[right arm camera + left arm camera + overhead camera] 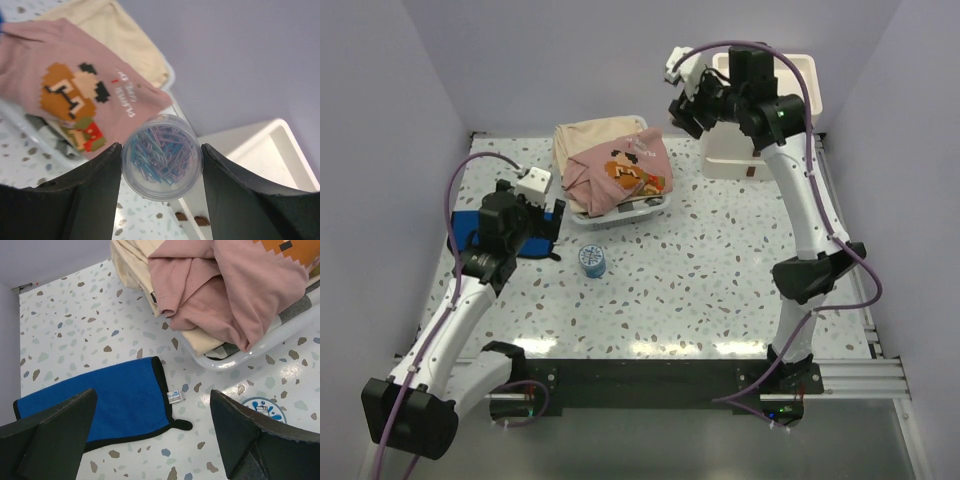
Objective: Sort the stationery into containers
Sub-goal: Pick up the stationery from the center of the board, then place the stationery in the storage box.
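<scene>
My right gripper (161, 150) is shut on a small clear cup (161, 159) full of blue and purple paper clips, held up in the air. In the top view that gripper (685, 115) hovers just left of the cream-white drawer unit (805, 70) at the back right. The unit's tray top (260, 150) and brown handles (190, 219) lie beyond the cup. A blue tub (592, 260) sits on the table, and shows at the right edge of the left wrist view (262, 407). My left gripper (152, 396) stands wide open and holds nothing, high over a blue cloth (110, 395).
A clear basket (260, 347) piled with pink and beige clothes (615, 165) stands at the back middle, between the arms. The blue cloth (470, 228) lies at the left. Purple walls close in the table on three sides.
</scene>
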`<action>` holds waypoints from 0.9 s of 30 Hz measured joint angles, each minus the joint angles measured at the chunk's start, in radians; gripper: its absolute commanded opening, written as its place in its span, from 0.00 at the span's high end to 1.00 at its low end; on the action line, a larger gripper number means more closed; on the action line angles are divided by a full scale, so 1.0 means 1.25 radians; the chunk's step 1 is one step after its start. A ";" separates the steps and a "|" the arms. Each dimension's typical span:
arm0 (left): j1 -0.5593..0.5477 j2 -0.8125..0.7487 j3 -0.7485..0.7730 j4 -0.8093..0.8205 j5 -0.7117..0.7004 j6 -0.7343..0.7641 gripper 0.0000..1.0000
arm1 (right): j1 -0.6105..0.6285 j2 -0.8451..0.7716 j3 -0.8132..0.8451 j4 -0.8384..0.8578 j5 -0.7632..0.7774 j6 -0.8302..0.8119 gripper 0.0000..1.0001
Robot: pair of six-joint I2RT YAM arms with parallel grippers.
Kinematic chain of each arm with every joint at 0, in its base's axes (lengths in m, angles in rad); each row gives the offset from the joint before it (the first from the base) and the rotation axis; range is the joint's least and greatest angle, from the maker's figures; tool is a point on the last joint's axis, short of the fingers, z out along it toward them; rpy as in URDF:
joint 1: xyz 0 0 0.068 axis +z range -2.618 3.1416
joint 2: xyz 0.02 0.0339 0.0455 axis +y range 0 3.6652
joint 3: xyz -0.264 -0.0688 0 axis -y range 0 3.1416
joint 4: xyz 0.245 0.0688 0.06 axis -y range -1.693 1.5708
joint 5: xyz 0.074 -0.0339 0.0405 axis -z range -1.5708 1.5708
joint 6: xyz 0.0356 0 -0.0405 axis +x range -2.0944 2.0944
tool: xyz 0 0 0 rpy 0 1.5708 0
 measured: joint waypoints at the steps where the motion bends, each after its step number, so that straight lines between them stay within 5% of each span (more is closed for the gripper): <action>1: 0.000 0.000 -0.002 0.002 0.003 -0.003 0.01 | -0.006 0.014 0.016 0.013 0.028 0.009 0.86; 13: 0.000 -0.022 -0.034 0.013 0.034 -0.045 0.01 | -0.076 0.186 0.078 0.181 0.295 0.143 0.89; 21: 0.000 -0.024 -0.035 0.013 0.048 -0.052 0.02 | -0.164 0.199 0.092 0.220 0.362 0.182 0.92; 27: 0.000 -0.019 -0.035 0.013 0.057 -0.064 0.02 | -0.172 0.210 0.109 0.254 0.362 0.205 0.84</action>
